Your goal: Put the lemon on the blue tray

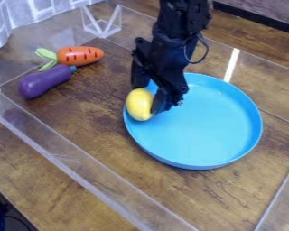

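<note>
The wooden bench (62, 171) holds it all. The blue tray (208, 126) spreads out to the right of the claw (163, 99) and below it. The claw points down at the tray's left edge. It is clenched. The lemon (138, 106) is held over the tray's rim, between the claw's fingers. It looks small, light, hard and smooth, so it may roll. Keep pinching it across its fat middle.
</note>
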Tool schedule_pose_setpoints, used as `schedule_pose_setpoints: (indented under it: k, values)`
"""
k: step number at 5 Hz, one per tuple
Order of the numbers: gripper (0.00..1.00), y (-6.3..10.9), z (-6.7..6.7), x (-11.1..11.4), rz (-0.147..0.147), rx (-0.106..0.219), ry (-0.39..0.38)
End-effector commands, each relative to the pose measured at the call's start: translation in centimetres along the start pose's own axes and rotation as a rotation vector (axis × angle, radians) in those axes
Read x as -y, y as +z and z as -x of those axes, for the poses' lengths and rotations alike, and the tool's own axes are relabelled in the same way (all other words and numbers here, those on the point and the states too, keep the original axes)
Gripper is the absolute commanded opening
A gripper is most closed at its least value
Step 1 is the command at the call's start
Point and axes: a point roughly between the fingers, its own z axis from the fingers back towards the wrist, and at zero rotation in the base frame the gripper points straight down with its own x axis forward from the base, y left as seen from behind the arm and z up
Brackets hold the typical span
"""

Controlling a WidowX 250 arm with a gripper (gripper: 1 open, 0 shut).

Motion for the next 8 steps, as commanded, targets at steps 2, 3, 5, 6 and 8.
schedule_pose_setpoints:
  k: [2, 3, 5, 6, 8]
  values:
    - [0.0, 3.3, -1.8, -0.2, -0.023, 0.09, -0.012]
    - [0.0, 3.6, -1.9, 0.0, -0.025, 0.09, -0.021]
    - [0.0, 4.6, -2.4, 0.3, -0.034, 0.099, -0.042]
    - [0.0, 5.0, -2.6, 0.5, -0.037, 0.103, -0.053]
    - [0.0, 5.7, -3.1, 1.2, -0.042, 0.111, -0.078]
